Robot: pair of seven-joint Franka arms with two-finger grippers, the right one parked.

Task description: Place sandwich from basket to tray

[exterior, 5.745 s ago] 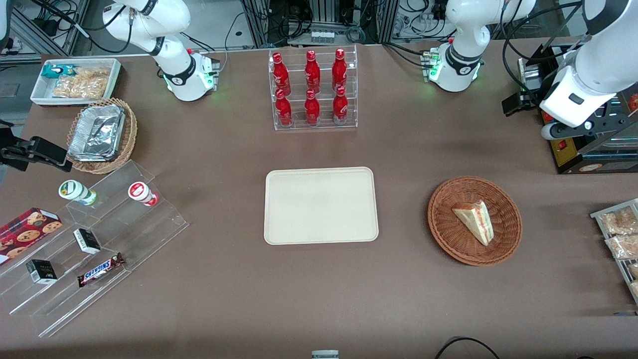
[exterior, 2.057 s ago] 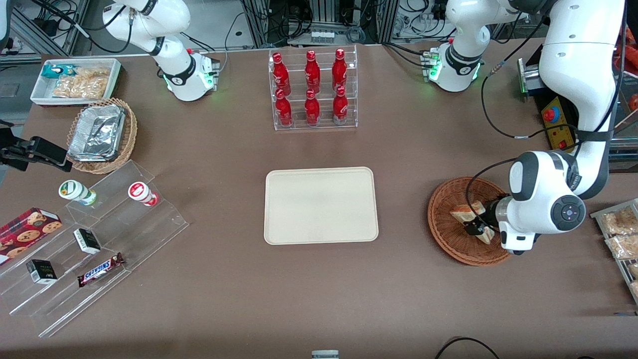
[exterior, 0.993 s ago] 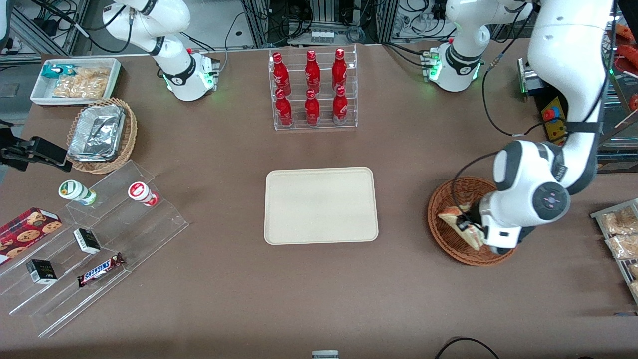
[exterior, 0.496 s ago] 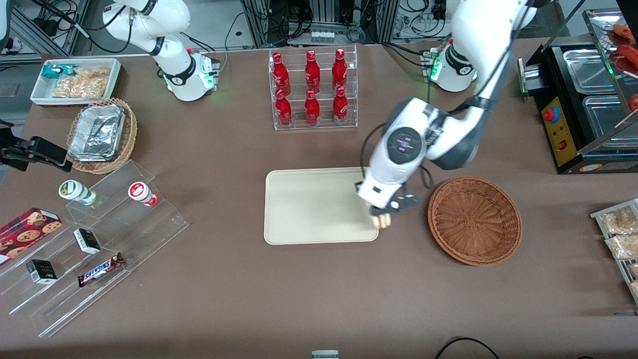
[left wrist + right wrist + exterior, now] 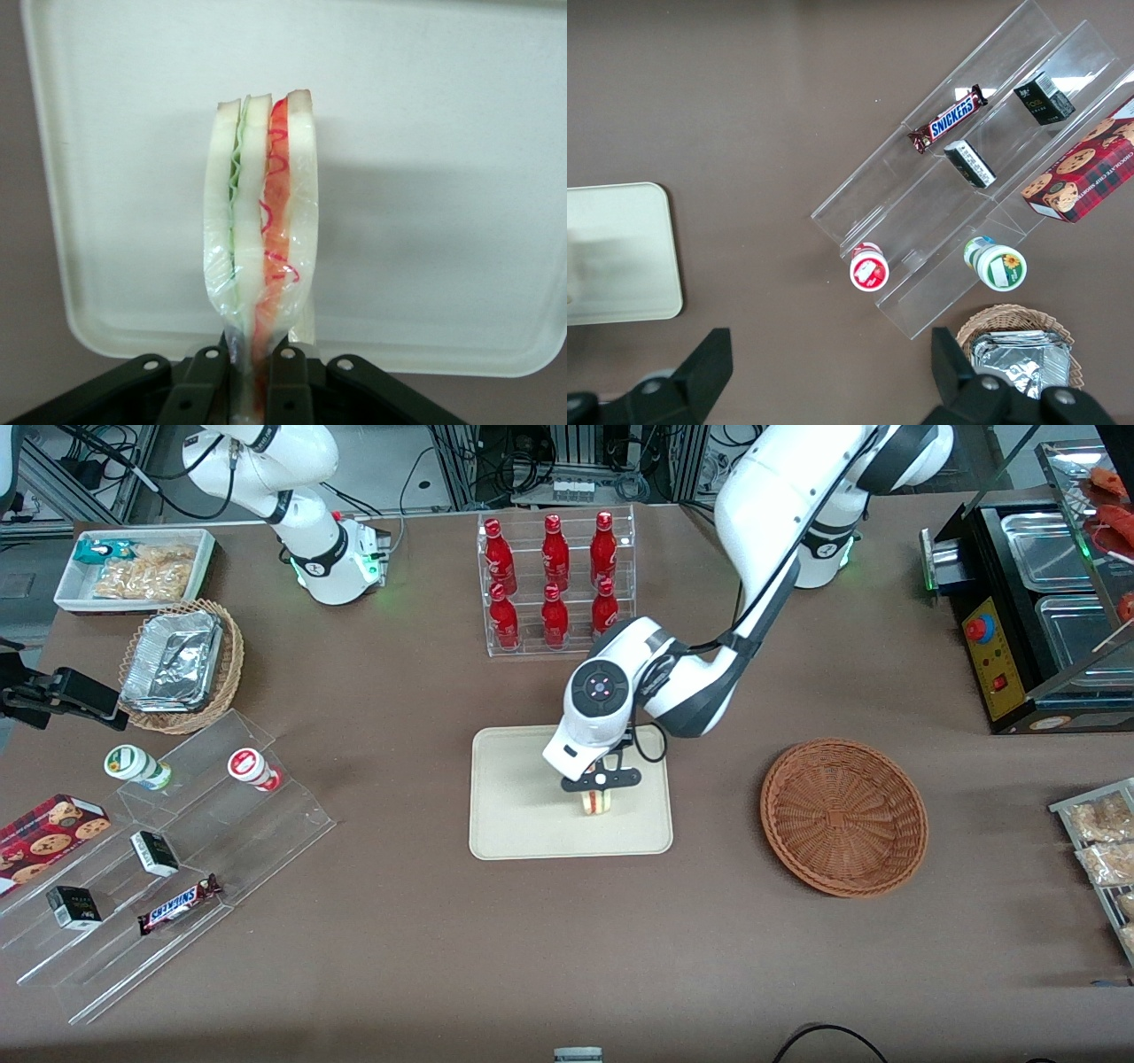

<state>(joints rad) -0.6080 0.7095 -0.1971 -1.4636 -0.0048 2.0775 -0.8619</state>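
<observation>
Sandwich [image 5: 596, 801] gone from basket [image 5: 843, 816] since earlier; arm has carried it over to tray [image 5: 514, 815]. Gripper [image 5: 600, 780] now hangs above tray, nearer working arm's end of it. Fingers [image 5: 205, 382] pinch sandwich tight at wrapped end. Sandwich stands on edge in grip, red and green layers showing. Cannot tell if it touches tray. Basket sits empty on table [image 5: 399, 939], beside tray.

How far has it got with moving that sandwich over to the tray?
Mostly done. The basket sits with nothing in it, so pickup is finished. The gripper is shut on the sandwich and holds it above the tray. Left to do: lower it, let go, and pull away.
</observation>
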